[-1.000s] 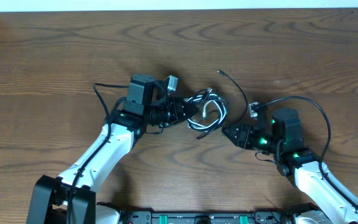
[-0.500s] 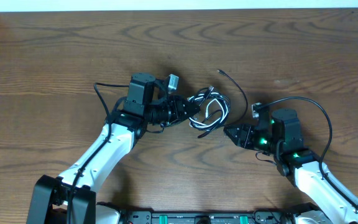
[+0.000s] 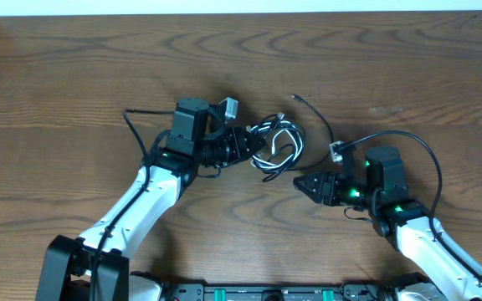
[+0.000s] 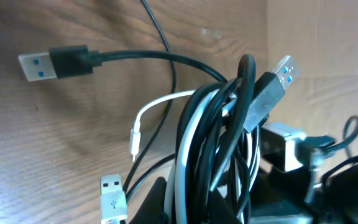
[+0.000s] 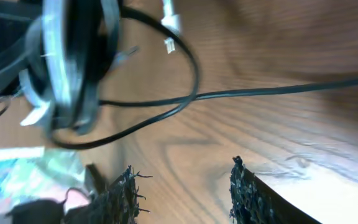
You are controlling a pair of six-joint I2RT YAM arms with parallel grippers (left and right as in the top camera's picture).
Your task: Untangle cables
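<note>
The cables point(image 3: 277, 144) are a bundle of black and white loops at mid-table. My left gripper point(image 3: 253, 149) is shut on the bundle's left side. In the left wrist view the cables point(image 4: 222, 143) rise between the fingers point(image 4: 160, 200), with my gripper point(image 4: 204, 208) pinching them at the bottom edge. Two black USB plugs point(image 4: 42, 64) stick out, and a white USB plug point(image 4: 112, 196) hangs low on the left. My right gripper point(image 3: 299, 182) sits just right of and below the bundle, open and empty. Its view shows the cables point(image 5: 73, 62) ahead of my open right gripper point(image 5: 182, 186), apart from it.
One black cord point(image 3: 320, 117) trails from the bundle toward the far right, ending in a small plug point(image 3: 298, 98). The left arm's own black cable loops out on its left. The table's far edge point(image 3: 241, 12) runs along the top. A wrist camera point(image 3: 335, 151) sits on the right arm.
The right gripper has opened wider and edged left toward the bundle. The left gripper, still shut on the bundle, has barely moved.
</note>
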